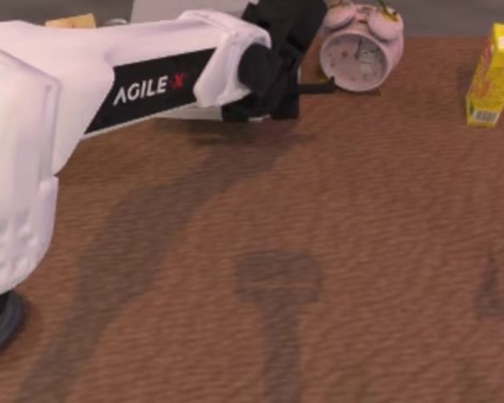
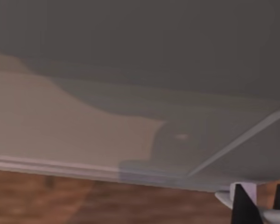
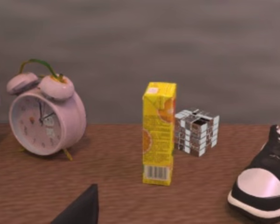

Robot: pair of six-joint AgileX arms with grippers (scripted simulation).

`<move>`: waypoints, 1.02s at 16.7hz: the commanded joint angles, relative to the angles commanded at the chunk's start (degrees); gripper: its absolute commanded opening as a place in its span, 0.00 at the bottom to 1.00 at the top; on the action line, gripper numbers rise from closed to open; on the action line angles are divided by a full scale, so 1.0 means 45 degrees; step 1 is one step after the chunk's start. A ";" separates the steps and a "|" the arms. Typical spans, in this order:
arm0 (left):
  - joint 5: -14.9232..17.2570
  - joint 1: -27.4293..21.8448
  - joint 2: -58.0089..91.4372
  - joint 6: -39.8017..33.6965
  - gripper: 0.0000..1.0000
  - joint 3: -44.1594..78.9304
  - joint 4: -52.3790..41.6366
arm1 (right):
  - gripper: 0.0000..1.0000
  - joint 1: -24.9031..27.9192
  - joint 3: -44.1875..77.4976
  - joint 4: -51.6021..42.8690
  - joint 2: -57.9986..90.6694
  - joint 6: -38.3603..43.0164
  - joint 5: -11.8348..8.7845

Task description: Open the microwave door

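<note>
Left gripper (image 1: 273, 84) far back on the worktop (image 1: 336, 252), just left of the clock (image 1: 361, 46), against the microwave (image 1: 176, 10); finger spread impossible to tell. Door (image 2: 140, 93) filling the left wrist view, nearly hidden from the top. Right of the clock, carton (image 1: 491, 75). Cube (image 3: 196, 132) and shoe (image 3: 263, 182) only in the right wrist view. Right gripper's state impossible to tell.
</note>
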 joint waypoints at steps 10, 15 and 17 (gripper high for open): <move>0.0000 0.0000 0.0000 0.0000 0.00 0.0000 0.0000 | 1.00 0.0000 0.0000 0.0000 0.0000 0.0000 0.0000; 0.0096 -0.0095 0.0098 -0.0064 0.00 -0.0006 0.0015 | 1.00 0.0000 0.0000 0.0000 0.0000 0.0000 0.0000; 0.0143 -0.0071 0.0044 0.0047 0.00 -0.0177 0.0063 | 1.00 0.0000 0.0000 0.0000 0.0000 0.0000 0.0000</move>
